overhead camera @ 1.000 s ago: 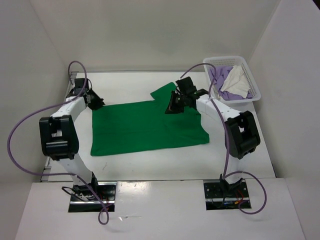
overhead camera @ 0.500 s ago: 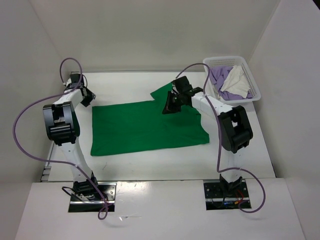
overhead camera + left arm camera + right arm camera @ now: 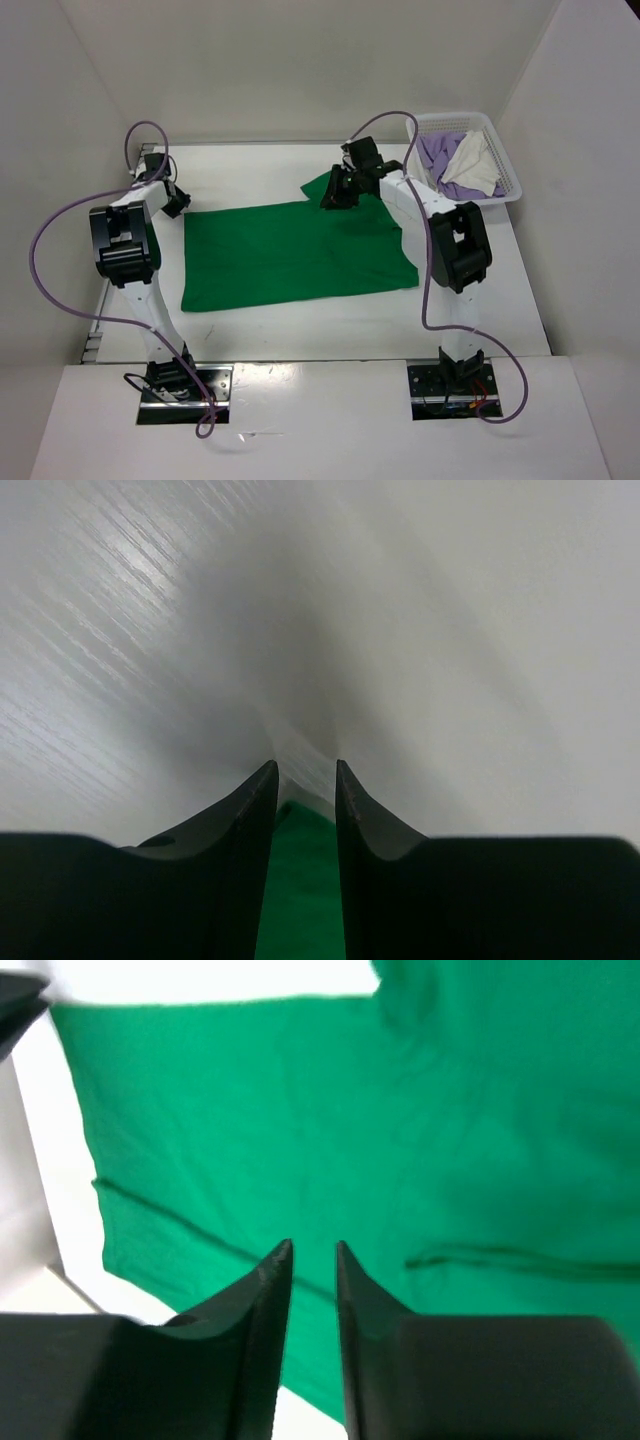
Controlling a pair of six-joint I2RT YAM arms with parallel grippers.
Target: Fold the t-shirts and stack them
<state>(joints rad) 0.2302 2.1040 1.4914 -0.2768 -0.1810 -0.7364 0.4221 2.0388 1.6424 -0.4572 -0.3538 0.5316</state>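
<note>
The bright green t-shirt (image 3: 295,250) lies spread flat on the white table, one sleeve pointing to the far right. My left gripper (image 3: 176,199) sits just off its far left corner, jaws a little apart. Its wrist view shows the gripper (image 3: 305,770) with a strip of green cloth (image 3: 300,890) seen through the gap. My right gripper (image 3: 332,196) hovers over the far sleeve, open, with nothing held. In its wrist view the gripper (image 3: 314,1248) hangs above the green t-shirt (image 3: 420,1110). The lavender t-shirt (image 3: 440,165) and cream t-shirt (image 3: 478,165) lie bunched in the basket.
The white mesh basket (image 3: 450,121) stands at the far right corner of the table. White walls close in the left, back and right sides. Purple cables loop off both arms.
Both grippers have opened. The left one has drawn back to the left off the corner; the right one has moved toward the far side.
</note>
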